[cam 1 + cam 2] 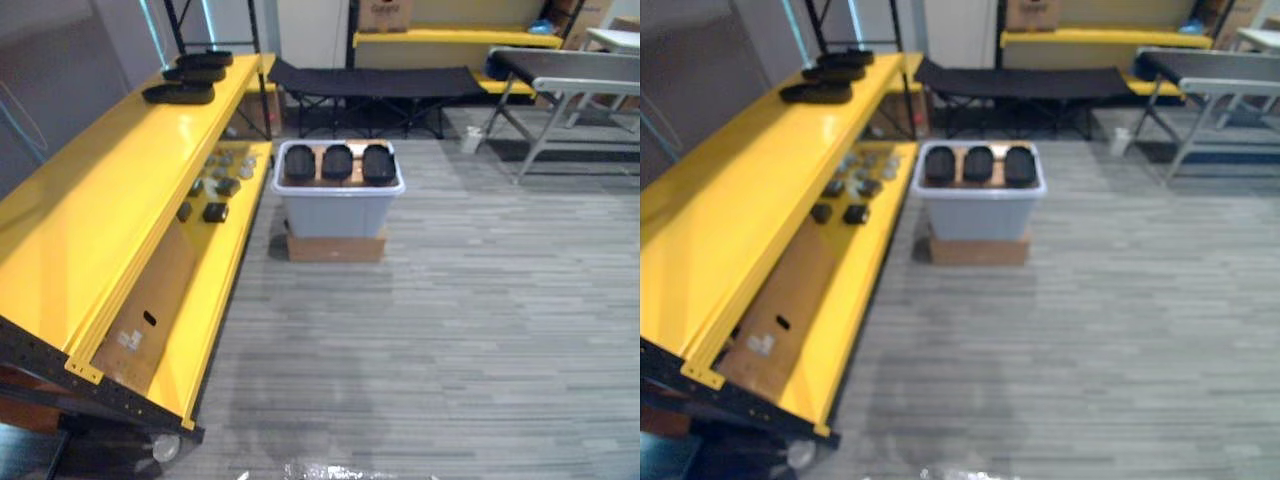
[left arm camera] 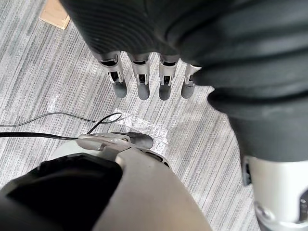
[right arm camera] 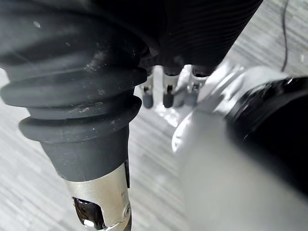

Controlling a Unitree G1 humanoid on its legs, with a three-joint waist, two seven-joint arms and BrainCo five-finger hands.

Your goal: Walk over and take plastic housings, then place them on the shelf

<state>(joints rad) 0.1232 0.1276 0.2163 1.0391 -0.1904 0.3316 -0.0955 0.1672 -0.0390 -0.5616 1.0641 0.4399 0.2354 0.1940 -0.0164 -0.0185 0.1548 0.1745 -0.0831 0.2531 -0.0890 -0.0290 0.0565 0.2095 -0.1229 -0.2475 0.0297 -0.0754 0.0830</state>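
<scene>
1. A white label (image 1: 127, 339) on the cardboard sheet (image 1: 150, 300) on the lower level of the yellow shelf (image 1: 110, 200) was too small to read.
2. The left hand (image 2: 144, 82) hung over the grey floor (image 1: 450, 330), fingers straight and apart, holding nothing.
3. The right hand (image 3: 167, 94) hung likewise, its fingers relaxed and empty.
4. Three plastic housings (image 1: 337, 162) sat side by side in a grey bin (image 1: 340, 208) on a cardboard box (image 1: 335, 247), beside the shelf and well apart from both hands.
5. Three more black housings (image 1: 180, 93) lay at the far end of the shelf's top.
</scene>
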